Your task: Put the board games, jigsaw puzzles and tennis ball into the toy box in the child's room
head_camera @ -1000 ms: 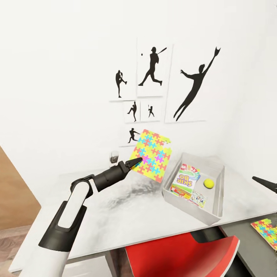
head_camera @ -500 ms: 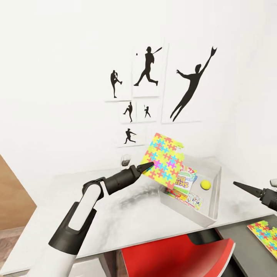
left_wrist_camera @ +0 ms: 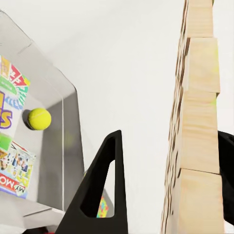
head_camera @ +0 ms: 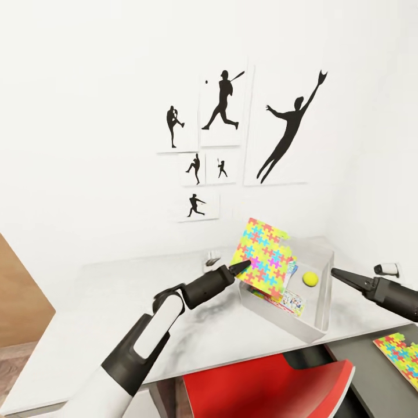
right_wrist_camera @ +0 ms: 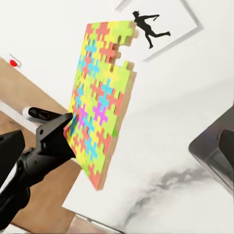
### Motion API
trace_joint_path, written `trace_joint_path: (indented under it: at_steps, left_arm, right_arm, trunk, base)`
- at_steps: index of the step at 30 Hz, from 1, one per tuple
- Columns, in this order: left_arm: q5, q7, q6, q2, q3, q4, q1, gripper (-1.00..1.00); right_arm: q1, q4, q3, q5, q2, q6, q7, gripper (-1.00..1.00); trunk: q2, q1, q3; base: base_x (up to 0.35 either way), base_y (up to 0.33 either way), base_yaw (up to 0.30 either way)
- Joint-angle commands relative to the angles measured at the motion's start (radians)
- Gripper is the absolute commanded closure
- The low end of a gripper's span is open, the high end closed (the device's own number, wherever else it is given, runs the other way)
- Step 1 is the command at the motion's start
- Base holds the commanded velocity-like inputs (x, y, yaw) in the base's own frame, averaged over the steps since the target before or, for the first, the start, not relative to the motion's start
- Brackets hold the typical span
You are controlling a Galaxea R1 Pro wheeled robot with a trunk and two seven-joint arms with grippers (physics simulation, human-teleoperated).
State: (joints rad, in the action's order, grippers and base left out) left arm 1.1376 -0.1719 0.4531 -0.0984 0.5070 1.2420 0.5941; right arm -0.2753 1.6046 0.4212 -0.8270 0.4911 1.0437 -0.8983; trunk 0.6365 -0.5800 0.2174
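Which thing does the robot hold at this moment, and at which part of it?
The left gripper holds a jigsaw puzzle by its lower edge, fingers on both faces, tilted over the toy box. The right gripper holds nothing.

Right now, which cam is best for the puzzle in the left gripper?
Right wrist view: the held jigsaw puzzle shows its whole face, pinched by the left gripper. Head view shows it tilted over the toy box. Left wrist view sees just its wooden edge.

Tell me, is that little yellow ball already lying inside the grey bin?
Yes, the tennis ball rests inside the toy box, beside the game boxes.
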Motion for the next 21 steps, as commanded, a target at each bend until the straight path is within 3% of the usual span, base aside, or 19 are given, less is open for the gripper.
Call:
trace_joint_path:
  at_steps: [1,6,11,21]
  left_arm:
    - [0.007,-0.003,0.000,-0.001,0.003,-0.007,0.001,1.00]
    - [-0.002,-0.025,-0.016,-0.006,0.018,-0.035,0.002,1.00]
    - [-0.040,-0.037,-0.023,-0.018,0.060,-0.060,0.002,1.00]
    - [-0.053,-0.065,-0.053,-0.023,0.081,-0.067,0.002,1.00]
  right_arm:
    - [-0.007,0.000,-0.007,0.002,-0.006,0.004,-0.005,-1.00]
    - [-0.031,-0.002,-0.032,-0.002,-0.024,0.004,-0.004,-1.00]
    - [-0.038,-0.004,-0.039,-0.003,-0.031,0.004,-0.004,-1.00]
    - [-0.041,-0.005,-0.075,-0.003,-0.041,0.004,-0.003,-1.00]
  trunk:
    - [0.001,0.000,0.002]
    - [0.001,0.000,0.002]
    - [0.001,0.000,0.002]
    - [0.001,0.000,0.002]
  base:
    - [0.000,0.000,0.000]
    - [0.000,0.000,0.000]
    - [0.000,0.000,0.000]
    - [0.000,0.000,0.000]
